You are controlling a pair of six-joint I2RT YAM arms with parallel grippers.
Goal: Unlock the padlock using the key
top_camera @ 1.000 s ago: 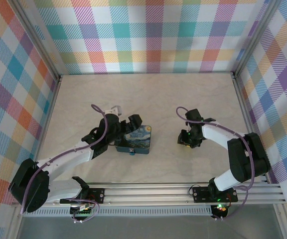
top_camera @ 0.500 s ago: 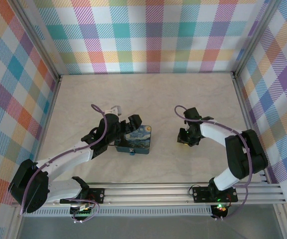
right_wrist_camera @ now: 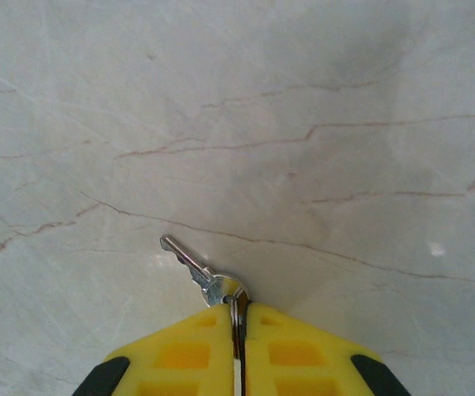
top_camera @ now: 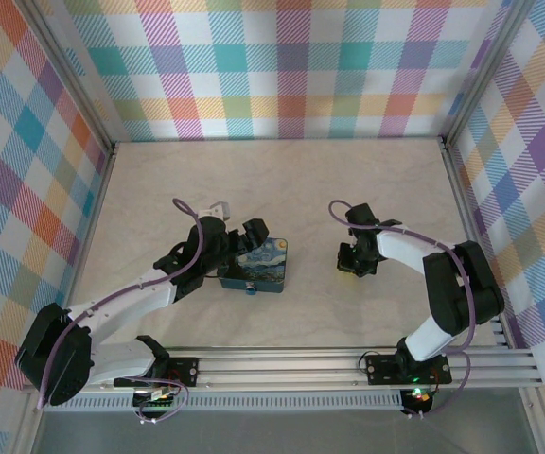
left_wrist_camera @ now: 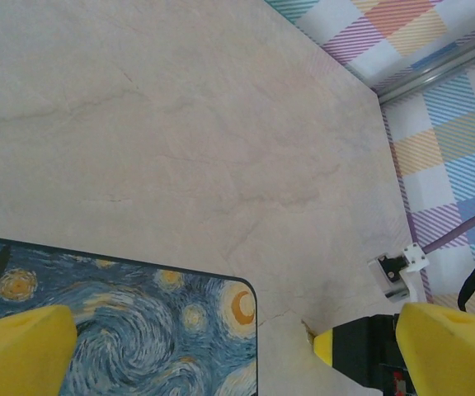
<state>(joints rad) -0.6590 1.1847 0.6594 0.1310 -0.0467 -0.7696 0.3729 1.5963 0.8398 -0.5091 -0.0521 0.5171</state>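
1. My right arm rises from its base at the near right, folds at the elbow and reaches back left toward mid-table.
2. Right gripper (right_wrist_camera: 237, 320): yellow fingers (right_wrist_camera: 180, 355) pressed together, pinching the key (right_wrist_camera: 190, 264) by its head. The blade juts out ahead and left of the tips, low over the table (right_wrist_camera: 320, 99).
3. My left arm stretches from the near left corner diagonally up and right, wrist bent over the tin (top_camera: 261, 265).
4. Left gripper (top_camera: 246, 236): jaws spread wide, holding nothing. In the wrist view one finger sits over the tin's lid, the other past its edge.
5. The padlock (top_camera: 251, 289) is a blue speck at the tin's near edge, well apart from the key.
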